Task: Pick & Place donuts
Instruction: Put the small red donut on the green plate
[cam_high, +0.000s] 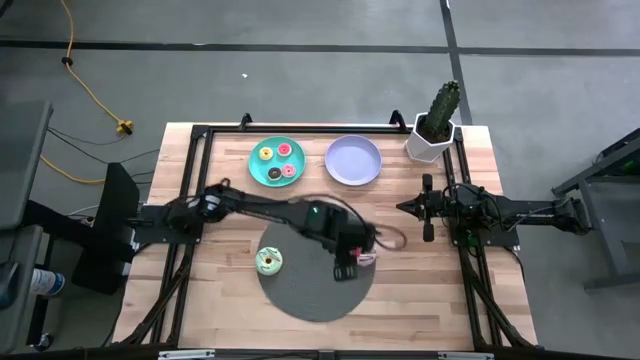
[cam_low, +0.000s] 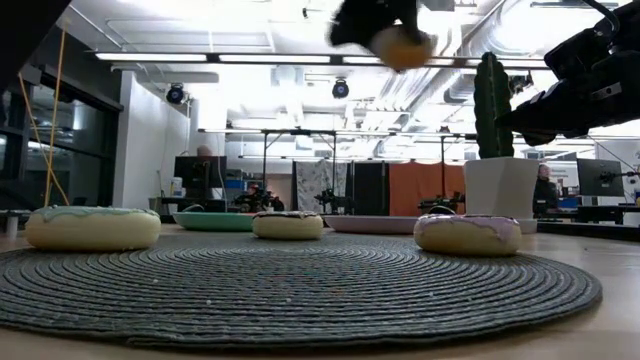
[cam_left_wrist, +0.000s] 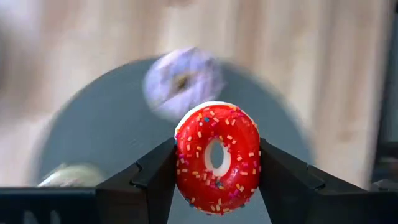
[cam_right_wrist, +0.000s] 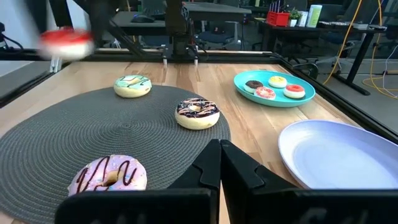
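The left gripper (cam_left_wrist: 214, 163) hangs above the right part of the dark woven mat (cam_high: 315, 295), its two fingers pinching a red sprinkled donut (cam_left_wrist: 217, 158) by its sides, ring upright between them; lifted clear of the mat like this, it looks ready to be carried off toward a plate. On the mat below lie three larger donuts, apart from one another: a green-iced donut (cam_right_wrist: 132, 85) at the mat's left, a chocolate-iced, striped donut (cam_right_wrist: 197, 113) at the far edge, and a pink-striped donut (cam_right_wrist: 107, 175) toward the right edge, apparently waiting their turn. Beyond the mat the teal plate (cam_high: 257, 167) holds four small donuts, so it seems to be the place for the little ones, while the lilac plate (cam_high: 353, 160) beside it is bare. The right gripper (cam_right_wrist: 219, 163) waits at the table's right side, fingers pressed together on nothing. A potted cactus (cam_high: 437, 120) stands at the far right corner. No brand, label or writing can be read anywhere
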